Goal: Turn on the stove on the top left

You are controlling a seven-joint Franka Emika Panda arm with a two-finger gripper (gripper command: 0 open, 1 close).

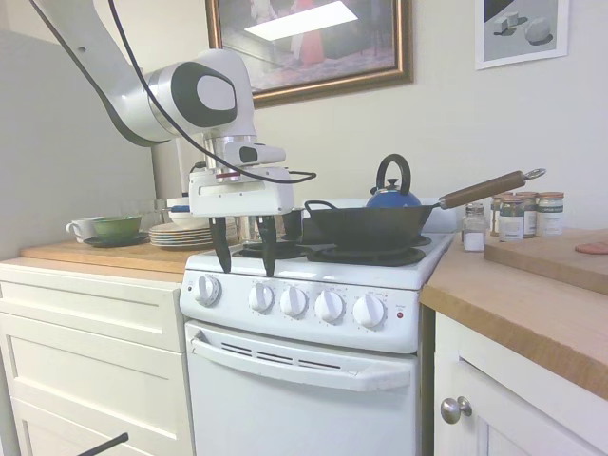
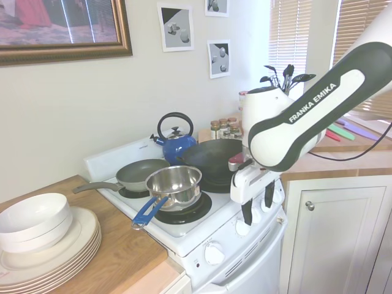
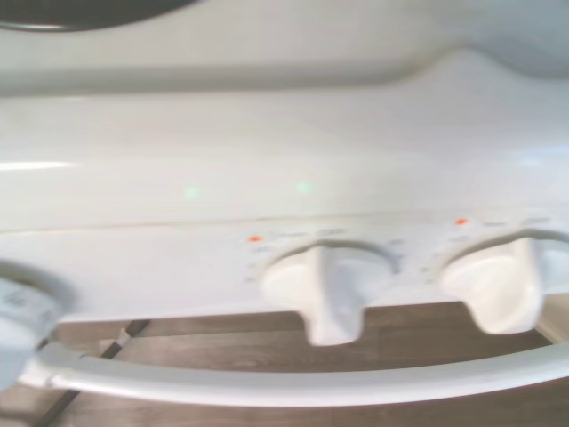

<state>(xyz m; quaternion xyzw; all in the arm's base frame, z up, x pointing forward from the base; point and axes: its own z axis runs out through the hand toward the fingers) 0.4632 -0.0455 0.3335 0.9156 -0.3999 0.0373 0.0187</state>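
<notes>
The white stove (image 1: 313, 332) stands between two wooden desks, its row of five round knobs (image 1: 294, 301) along the front panel above the oven-door handle (image 1: 299, 361). The tool (image 1: 245, 247) hangs just above the stove's front edge, over the gap between the leftmost knob (image 1: 207, 290) and the second one, its two dark fingers (image 1: 221, 245) apart and pointing down, touching nothing. On the stove's burners sit a black wok (image 1: 375, 226) with a wooden handle, a blue kettle (image 1: 393, 195) behind it, a steel saucepan (image 2: 176, 185) and a grey frying pan (image 2: 139, 173) (both plain in the second exterior view). The wrist view shows two knobs (image 3: 327, 285) close up, blurred
</notes>
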